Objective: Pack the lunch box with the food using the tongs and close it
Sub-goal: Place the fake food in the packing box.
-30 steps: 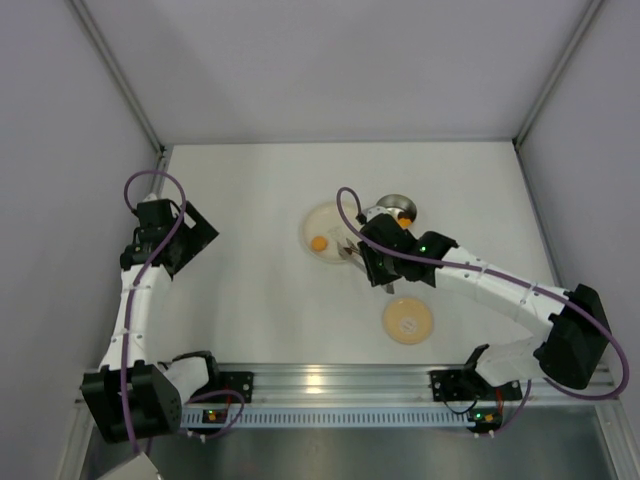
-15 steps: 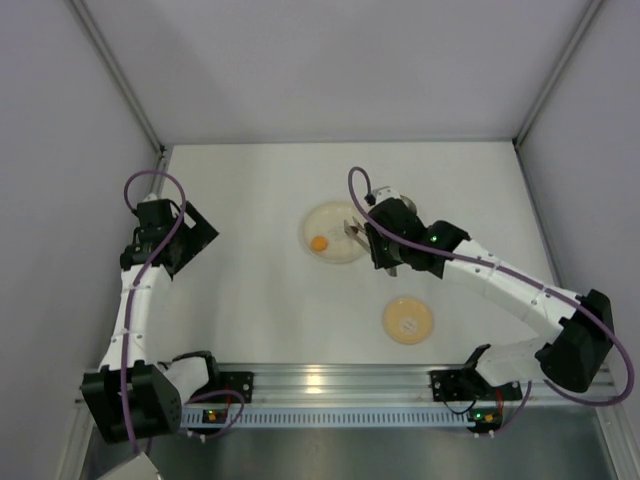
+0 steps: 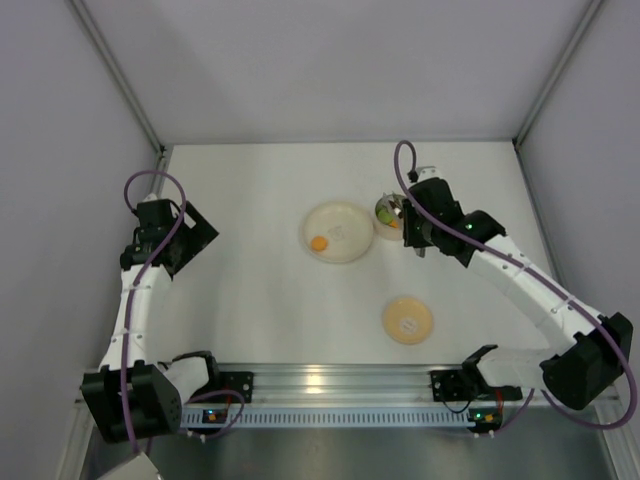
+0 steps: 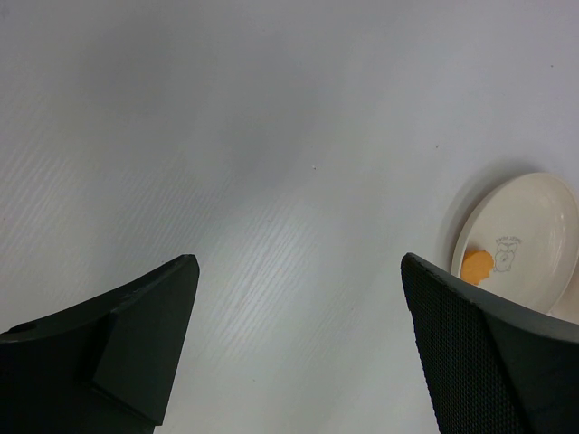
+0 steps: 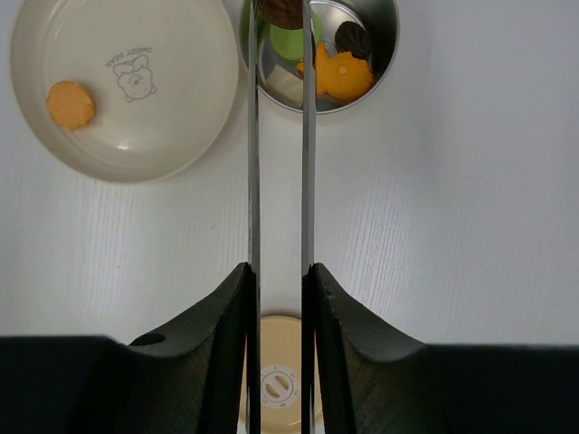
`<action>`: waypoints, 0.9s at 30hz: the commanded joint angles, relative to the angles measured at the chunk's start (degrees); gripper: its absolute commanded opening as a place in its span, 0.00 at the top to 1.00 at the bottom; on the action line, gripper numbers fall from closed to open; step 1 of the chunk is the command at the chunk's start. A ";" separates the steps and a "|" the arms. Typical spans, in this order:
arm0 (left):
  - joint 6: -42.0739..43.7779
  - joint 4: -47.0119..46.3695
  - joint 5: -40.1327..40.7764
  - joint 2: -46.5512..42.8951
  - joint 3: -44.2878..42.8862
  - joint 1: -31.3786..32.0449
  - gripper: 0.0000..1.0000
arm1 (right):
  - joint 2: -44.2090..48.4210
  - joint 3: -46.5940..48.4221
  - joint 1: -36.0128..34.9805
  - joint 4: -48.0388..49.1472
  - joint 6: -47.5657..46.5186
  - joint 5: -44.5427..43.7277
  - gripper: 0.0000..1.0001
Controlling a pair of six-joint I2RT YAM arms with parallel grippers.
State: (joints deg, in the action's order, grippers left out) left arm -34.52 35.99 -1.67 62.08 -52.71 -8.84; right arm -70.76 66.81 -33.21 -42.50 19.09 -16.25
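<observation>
My right gripper clamps one pair of tongs, tips pointing straight ahead over one lunch box; left gripper gapes.

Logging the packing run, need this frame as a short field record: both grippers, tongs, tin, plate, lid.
left gripper: open, empty, over the table, off to the side of the plate
right gripper: shut on the tongs
tongs tips: over the lunch box, brown piece between them at the frame edge
lunch box contents: orange piece, green piece, dark brown piece, pale piece
plate: one orange disc
lid: off, flat on the table, apart from the lunch box
</observation>
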 commanded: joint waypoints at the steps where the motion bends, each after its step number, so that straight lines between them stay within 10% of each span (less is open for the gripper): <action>1: 0.60 -2.24 0.18 -0.56 0.68 0.23 0.01 | 1.68 -0.27 1.83 1.63 -1.16 0.08 0.71; 27: 0.60 -2.41 0.18 -0.39 0.68 0.41 0.02 | -0.07 2.10 -5.89 3.30 1.56 5.88 0.62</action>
State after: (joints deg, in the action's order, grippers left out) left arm -34.52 35.99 -1.67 62.08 -52.71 -8.54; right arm -70.59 66.06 -35.70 -42.39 19.18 -11.70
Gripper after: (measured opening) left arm 0.985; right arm 0.385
